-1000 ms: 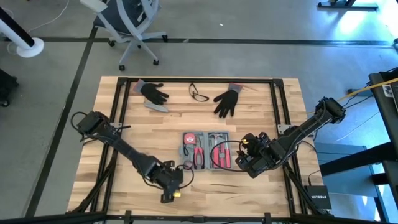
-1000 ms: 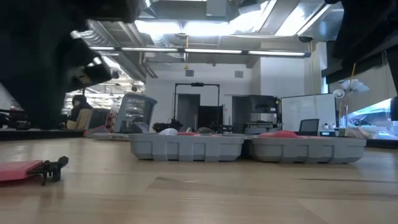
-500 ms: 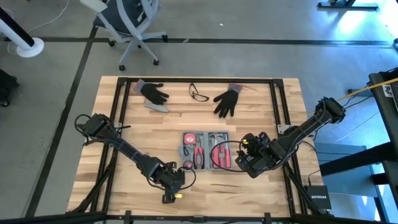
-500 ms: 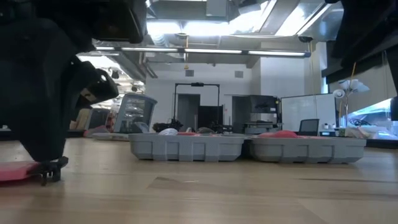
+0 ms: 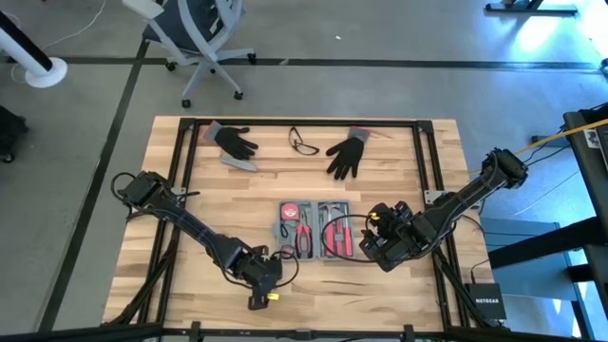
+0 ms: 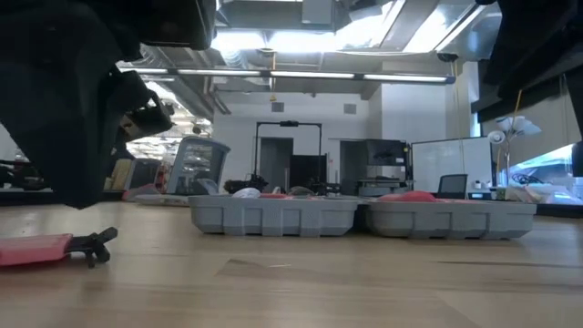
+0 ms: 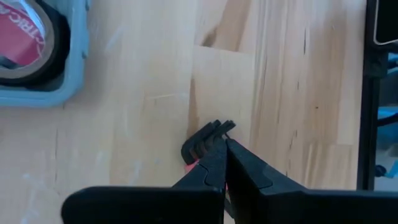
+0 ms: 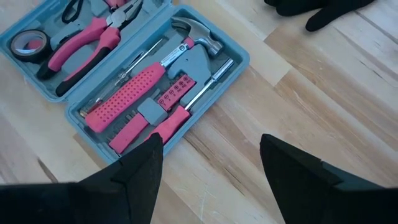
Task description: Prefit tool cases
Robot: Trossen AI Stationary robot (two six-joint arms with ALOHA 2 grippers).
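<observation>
The left gripper (image 7: 225, 144) is closed, empty, above a hex-key set (image 7: 205, 140), the tool case (image 5: 314, 229) beyond. The right gripper (image 8: 208, 152) hovers partly open, empty, over that case's edge.

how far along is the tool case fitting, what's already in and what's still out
Mostly done: the open tool case already holds pink pliers, a hammer, a screwdriver and tape. In hand: nothing; the left gripper is shut above a pink-handled hex key set lying on the table beside the case. Left: seating that set. The right gripper hangs open over the case.
</observation>
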